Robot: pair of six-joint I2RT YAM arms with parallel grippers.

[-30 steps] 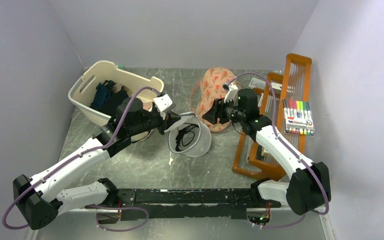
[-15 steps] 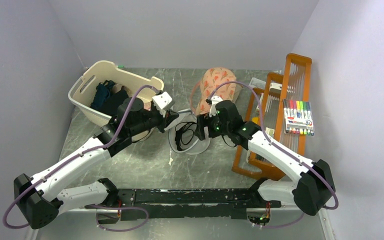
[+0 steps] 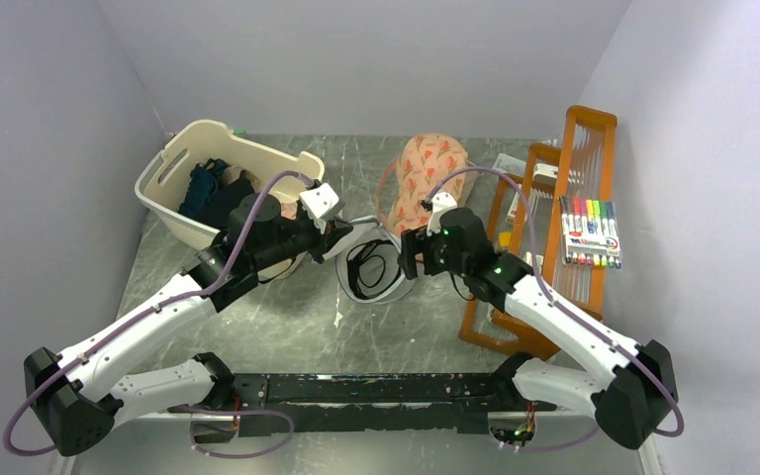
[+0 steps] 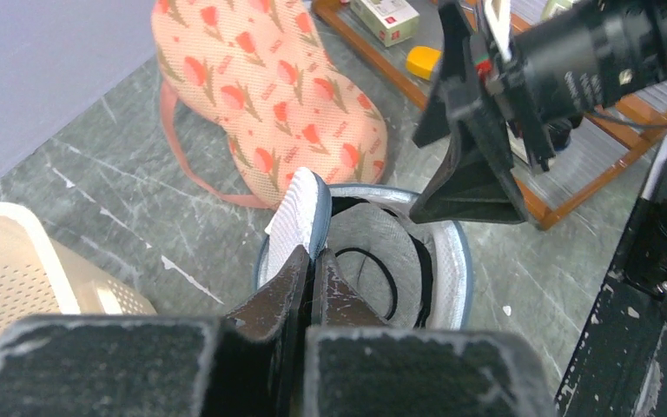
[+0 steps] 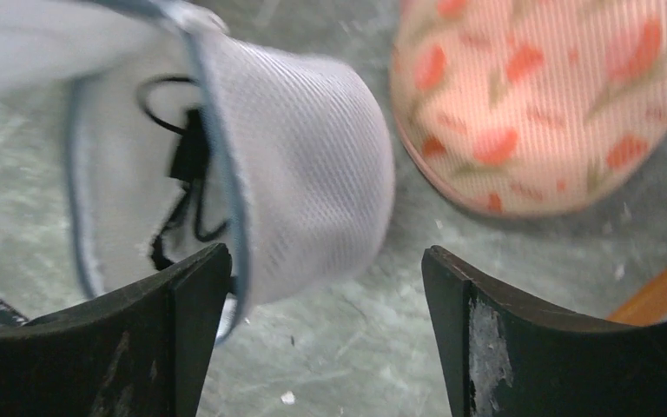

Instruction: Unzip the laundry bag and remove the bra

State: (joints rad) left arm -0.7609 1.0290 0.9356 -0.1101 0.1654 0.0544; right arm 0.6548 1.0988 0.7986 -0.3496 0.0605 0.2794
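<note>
We're looking at 1 laundry bag [image 3: 396,280] sitting approx mid-worktop, a bit toward the far edge, and it's looking unzipped already. The left gripper [image 4: 311,261] is pinching the lid flap [image 4: 302,213] shut-tight and holding it up. The right gripper [image 5: 321,261] is hanging wide open right at the bag's right-side wall, gripping nothing. 1 bra [image 5: 191,156] is lying inside, and only black straps and a bit of dark fabric are showing. We're guessing it's v light and floppy, and those thin straps are prob snagging on mesh or the zip rim, so we're thinking grab a bunch of fabric near the straps, not one strand. The bag itself is soft and collapsing easily, so it needs pinning. Otherwise we're counting 1 cream basket [image 3: 173,168] at the far-left corner, 1 orange patterned cloth [image 3: 426,173] by the far edge and 1 marker pack [image 3: 590,233] along the right edge.
</note>
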